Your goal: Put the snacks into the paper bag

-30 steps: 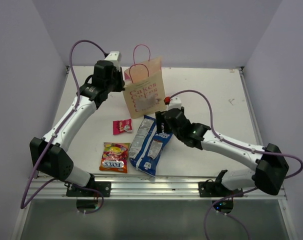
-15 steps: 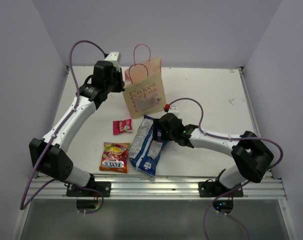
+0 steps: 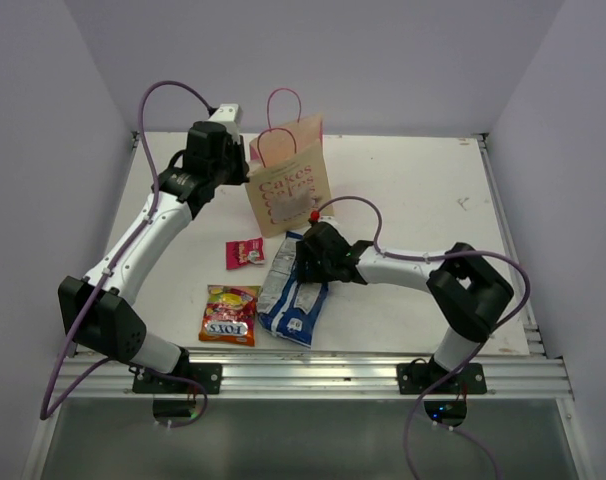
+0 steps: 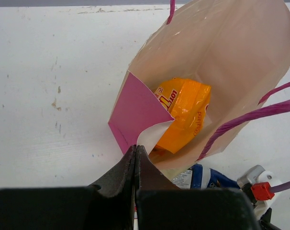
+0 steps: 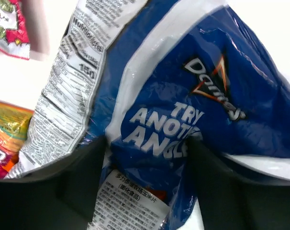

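Kraft-tan w/ pink sides, your paper bag (image 3: 291, 190) stands upright at the back-centre of the white desk (image 3: 413, 190). Its mouth is open and its pink cord handles (image 4: 260, 115) loop across the opening. Your left claw (image 4: 136, 155) is pressed together on the bag's rim at the pink side panel, pinching the paper where the fold meets the edge. In the top view that arm reaches in from the L and meets the bag's L edge. Seen thru the left wrist cam, the orange-yellow packet (image 4: 182, 112) lies tilted inside against the bag's inner wall, its lower end hidden by the pink fold.

Your right claw (image 5: 145, 182) is down over the blue-white bag (image 5: 207, 96). Its fingers (image 5: 73, 187) are spread, one on each side of the packet's blue printed middle, and the foil bulges up between them. Can't tell whether the pads touch the foil. From above, that bag lies flat on the desk just in front of the paper bag, long axis running near-to-far, its far end under the claw.

Three snacks are outside the paper bag. The red-yellow FOX'S packet (image 3: 229, 314) sits just L of the blue-white bag's near end. The small pink-red sachet (image 3: 245, 252) lies farther back, between the FOX'S packet and the paper bag, apart from both.
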You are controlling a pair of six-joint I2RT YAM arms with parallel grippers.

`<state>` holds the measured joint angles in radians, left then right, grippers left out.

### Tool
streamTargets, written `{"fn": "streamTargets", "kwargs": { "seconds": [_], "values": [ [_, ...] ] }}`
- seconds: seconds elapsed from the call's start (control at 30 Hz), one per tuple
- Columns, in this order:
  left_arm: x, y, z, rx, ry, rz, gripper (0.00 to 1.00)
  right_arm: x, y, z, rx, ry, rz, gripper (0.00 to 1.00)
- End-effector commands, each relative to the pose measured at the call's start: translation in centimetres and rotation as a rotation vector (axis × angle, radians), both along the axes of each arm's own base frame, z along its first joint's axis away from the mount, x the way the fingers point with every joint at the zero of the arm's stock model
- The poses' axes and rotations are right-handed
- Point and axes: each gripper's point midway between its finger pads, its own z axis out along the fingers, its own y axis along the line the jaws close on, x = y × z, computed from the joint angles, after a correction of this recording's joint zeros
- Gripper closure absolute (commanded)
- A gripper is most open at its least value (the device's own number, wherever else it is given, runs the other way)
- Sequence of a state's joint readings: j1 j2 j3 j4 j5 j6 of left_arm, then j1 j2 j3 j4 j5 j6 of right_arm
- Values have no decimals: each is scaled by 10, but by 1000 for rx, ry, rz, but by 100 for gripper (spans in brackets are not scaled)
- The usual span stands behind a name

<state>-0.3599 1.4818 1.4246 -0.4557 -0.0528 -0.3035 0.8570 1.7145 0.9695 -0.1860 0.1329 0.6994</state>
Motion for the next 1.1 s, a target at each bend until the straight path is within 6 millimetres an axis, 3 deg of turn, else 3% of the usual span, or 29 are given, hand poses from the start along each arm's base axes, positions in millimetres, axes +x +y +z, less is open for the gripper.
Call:
{"fn": "streamTargets", "kwargs": {
  "seconds": [0.0, 0.03, 0.17, 0.2, 0.27, 0.3, 0.33, 0.37, 0.43, 0.47, 0.53, 0.57, 0.63, 0.7, 0.73, 0.8, 0.83, 1.0, 1.07],
  "values": [
    [-6, 7, 2, 5, 9, 1, 100, -24, -19, -30, -101, 99, 43, 45],
    [-6, 7, 2, 7, 9, 4, 100, -23, -21, -27, -105, 87, 41, 65],
    [-6, 7, 3, 1, 9, 1, 100, -14, -35, 2, -146, 7, 18, 100],
    [-6, 7, 2, -2, 12, 0, 100, -4, -38, 25, -149, -60, 0, 100],
    [-6, 5, 3, -9, 9, -10, 100, -2, -53, 52, -188, -111, -14, 100],
    [-6, 4, 4, -12, 9, -12, 100, 12, -59, 96, -171, -221, -49, 100],
    [-6, 3, 4, -15, 10, -17, 100, 12, -69, 114, -197, -251, -53, 100],
    [-6, 2, 4, -18, 8, -21, 100, 20, -68, 152, -170, -322, -68, 100],
    [-6, 1, 6, -24, 3, -26, 100, 28, -96, 205, -247, -454, -107, 100],
    [-8, -4, 6, -37, 7, -50, 100, 37, -101, 249, -232, -537, -145, 100],
    [-9, -9, 10, -55, 0, -77, 100, 50, -120, 291, -332, -654, -185, 100],
    [-10, -11, 11, -62, -2, -88, 100, 56, -123, 322, -316, -720, -217, 100],
    [-11, -15, 15, -70, -11, -115, 100, 73, -125, 364, -323, -856, -253, 100],
    [-14, -16, 16, -75, -11, -123, 100, 84, -133, 393, -388, -966, -271, 100],
    [-15, -17, 17, -79, -12, -130, 100, 96, -131, 419, -321, -1059, -341, 100],
    [-18, -17, 17, -81, -9, -138, 100, 108, -130, 443, -349, -1157, -358, 100],
    [-19, -19, 16, -86, -5, -148, 100, 114, -131, 466, -293, -1229, -419, 100],
    [-25, -22, 16, -100, 0, -169, 100, 164, -105, 504, -353, -1368, -459, 100],
    [-27, -23, 17, -108, 0, -179, 100, 167, -106, 538, -307, -1453, -519, 100]
  ]
}}
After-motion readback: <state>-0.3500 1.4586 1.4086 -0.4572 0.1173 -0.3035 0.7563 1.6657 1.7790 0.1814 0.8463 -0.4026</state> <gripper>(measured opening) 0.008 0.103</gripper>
